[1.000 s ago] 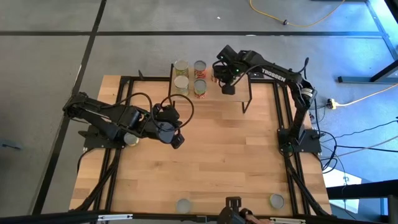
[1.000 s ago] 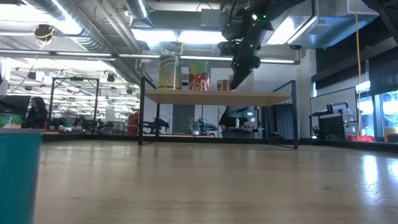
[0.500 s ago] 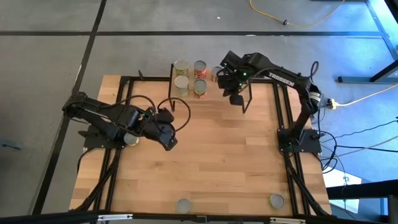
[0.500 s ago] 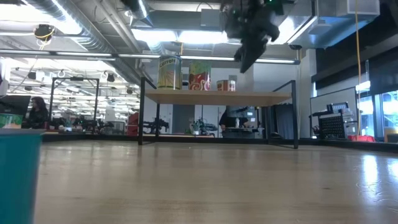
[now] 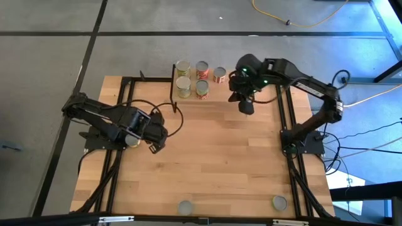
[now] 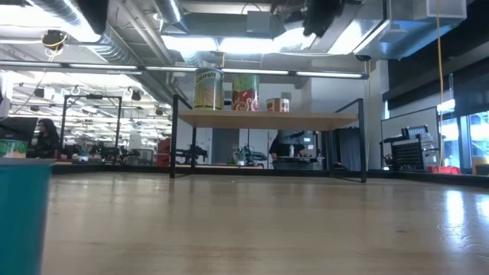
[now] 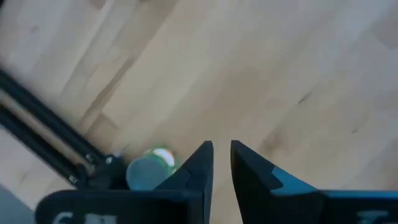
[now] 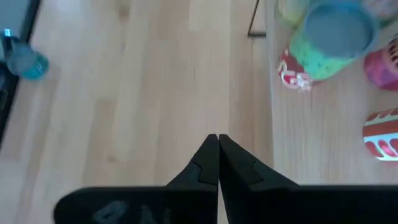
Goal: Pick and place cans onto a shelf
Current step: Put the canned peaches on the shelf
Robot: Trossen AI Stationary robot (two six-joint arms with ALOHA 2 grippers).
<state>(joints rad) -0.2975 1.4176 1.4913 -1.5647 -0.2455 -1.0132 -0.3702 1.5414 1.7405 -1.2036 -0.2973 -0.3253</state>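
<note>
Presently five small cylindrical label-wrapped metal cans (image 5: 201, 88) stood upright, axes vertical, at the left end of the light wooden shelf (image 6: 267, 120), judged rigid, light and smooth, best gripped across the side wall, while the right gripper (image 5: 246, 108) hung clenched and empty above the shelf's front edge.

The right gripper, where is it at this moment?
In the high view the right gripper hangs shut and empty just off the shelf, beside the small red can.
</note>
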